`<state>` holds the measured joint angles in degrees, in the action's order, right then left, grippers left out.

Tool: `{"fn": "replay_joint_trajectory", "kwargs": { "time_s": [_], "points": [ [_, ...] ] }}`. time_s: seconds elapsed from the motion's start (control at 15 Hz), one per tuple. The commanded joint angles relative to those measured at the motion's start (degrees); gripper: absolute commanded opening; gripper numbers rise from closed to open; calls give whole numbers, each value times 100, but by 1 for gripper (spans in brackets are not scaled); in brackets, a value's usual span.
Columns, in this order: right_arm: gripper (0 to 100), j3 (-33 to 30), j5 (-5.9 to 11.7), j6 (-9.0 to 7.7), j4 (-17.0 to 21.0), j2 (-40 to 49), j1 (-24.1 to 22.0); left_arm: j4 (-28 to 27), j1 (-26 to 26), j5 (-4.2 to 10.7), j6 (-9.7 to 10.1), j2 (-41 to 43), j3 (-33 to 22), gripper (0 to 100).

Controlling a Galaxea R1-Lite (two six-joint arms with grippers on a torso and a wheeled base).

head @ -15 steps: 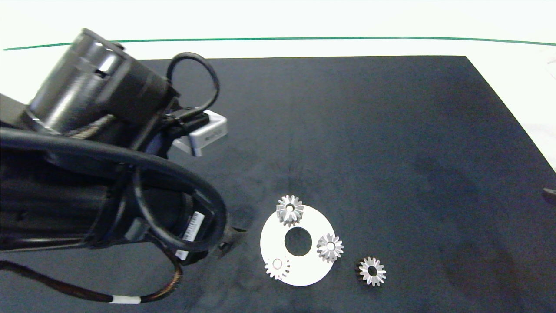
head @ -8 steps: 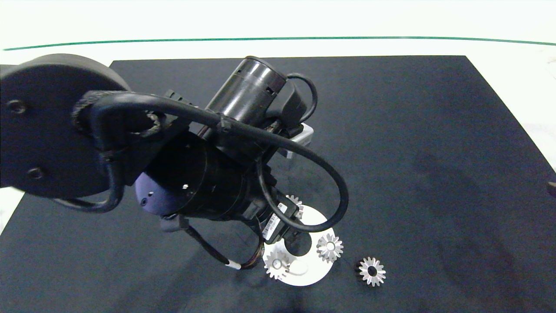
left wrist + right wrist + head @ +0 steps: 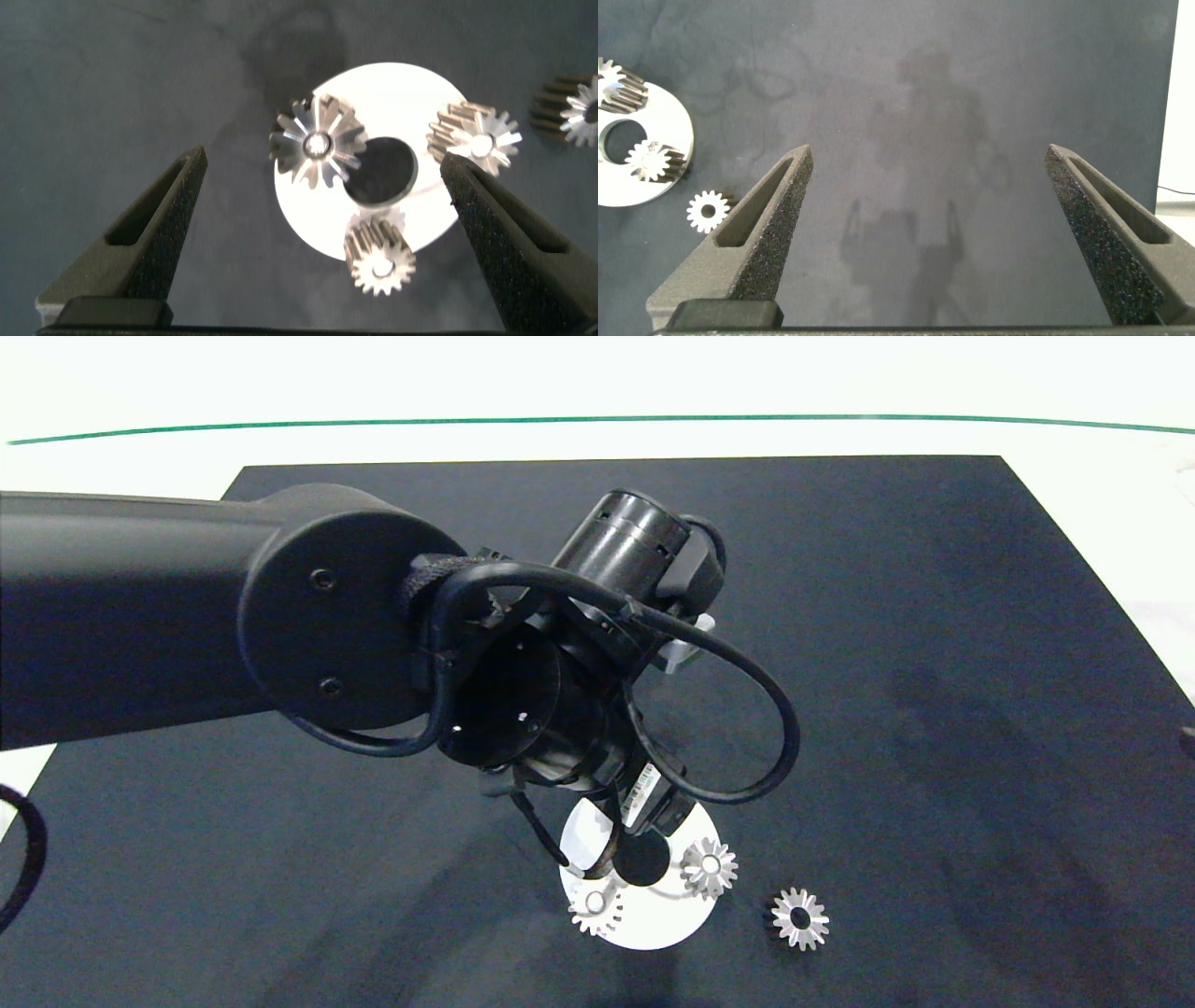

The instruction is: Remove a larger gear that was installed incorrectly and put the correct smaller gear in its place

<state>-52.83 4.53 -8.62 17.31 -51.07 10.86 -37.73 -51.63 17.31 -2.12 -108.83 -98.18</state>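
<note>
Silver gears sit on a white disc (image 3: pixel 644 929) on black mat (image 3: pixel 887 663). Head view: left arm (image 3: pixel 308 607) hides the disc's far part, incl. larger gear; smaller gear (image 3: pixel 800 918) lies off the disc, to its right.

Left wrist: left gripper (image 3: pixel 322 205) spread wide, above larger gear (image 3: pixel 316 145).

Right wrist: right gripper (image 3: pixel 929 229) spread over bare mat, well apart from gears.
</note>
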Motion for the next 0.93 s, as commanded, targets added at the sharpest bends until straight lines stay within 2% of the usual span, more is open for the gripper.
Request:
{"fn": "replay_joint_trajectory", "kwargs": {
  "time_s": [0.07, 0.4, 0.6, 0.93],
  "points": [
    [100, 1, -5, -8, 9, 18, 4, -6, 30, 9, -8, -236, -61, 100],
    [100, 1, -5, -8, 9, 18, 4, 2, 206, 9, -34, -332, -52, 100],
    [100, 1, -5, -8, 9, 18, 12, 2, 241, 18, 19, -350, 1, 100],
    [100, 1, -5, -8, 9, 35, 12, 213, 223, 18, 36, -464, -8, 100]
  ]
}}
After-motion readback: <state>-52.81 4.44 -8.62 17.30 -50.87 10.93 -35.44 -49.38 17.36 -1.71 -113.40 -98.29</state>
